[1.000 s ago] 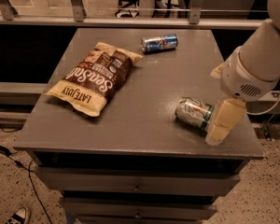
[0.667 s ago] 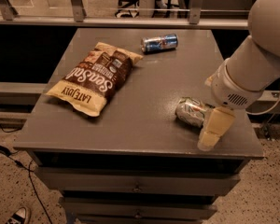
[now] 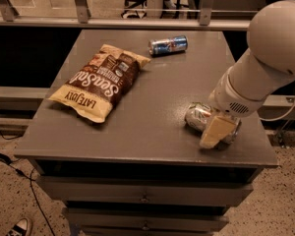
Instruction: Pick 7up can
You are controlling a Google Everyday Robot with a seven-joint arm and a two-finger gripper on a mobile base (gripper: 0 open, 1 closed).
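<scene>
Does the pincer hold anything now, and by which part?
Cannot be told. The pincer is down over the right end of the lying 7up can, but no grip shows.

view: one camera — high, front of table [image 3: 152, 117], angled down | mid-range | gripper [image 3: 217, 132] right-of-centre, near edge

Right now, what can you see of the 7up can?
The 7up can is a silvery metal soda can with green markings, lying on its side near the table's front right corner as the camera sees it, one end pointing left. The tool sits over its right half, hiding that part; whether it touches the can is unclear.
</scene>
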